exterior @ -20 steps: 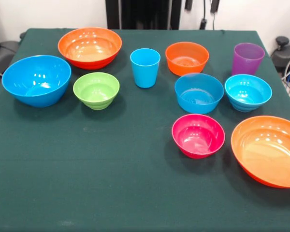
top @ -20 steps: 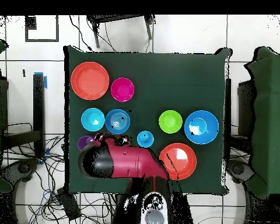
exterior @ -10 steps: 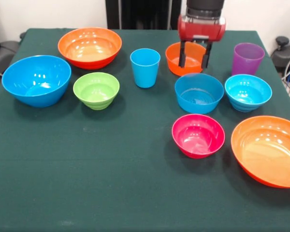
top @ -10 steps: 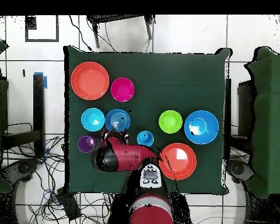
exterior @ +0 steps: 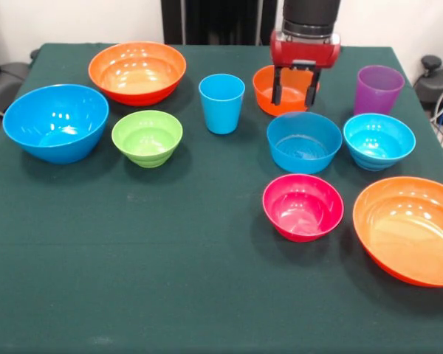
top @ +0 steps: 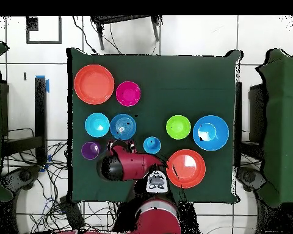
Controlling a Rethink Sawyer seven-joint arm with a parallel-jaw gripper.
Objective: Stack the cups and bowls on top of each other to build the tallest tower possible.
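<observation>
A dark green cloth covers the table (exterior: 133, 280), which stands on a white tiled floor (top: 191, 36) with cables trailing along the robot's side. No tower exists: every vessel stands alone and upright on the cloth.

Front view, far row: a large orange bowl (exterior: 137, 71) at left, the light blue cup (exterior: 221, 102) near the middle, a small orange bowl (exterior: 285, 89), and the purple cup (exterior: 378, 89) at right. Middle row: a large blue bowl (exterior: 55, 122) at far left, a green bowl (exterior: 147, 137) just beside it, then a medium blue bowl (exterior: 303, 141) and a cyan bowl (exterior: 379, 140) close together but apart. Near row: a pink bowl (exterior: 303, 206) in front of the medium blue bowl, and a second large orange bowl (exterior: 410, 228) at the right edge, partly cut off by the frame.

The gripper (exterior: 293, 86) hangs from the red and black arm (exterior: 307, 33) above the small orange bowl, its two dark fingers (exterior: 277, 86) spread apart and pointing down, holding nothing. Whether the fingertips touch the bowl cannot be told. In the overhead view the arm (top: 133, 166) hides that bowl, lying between the purple cup (top: 90, 150) and the light blue cup (top: 151, 144).
</observation>
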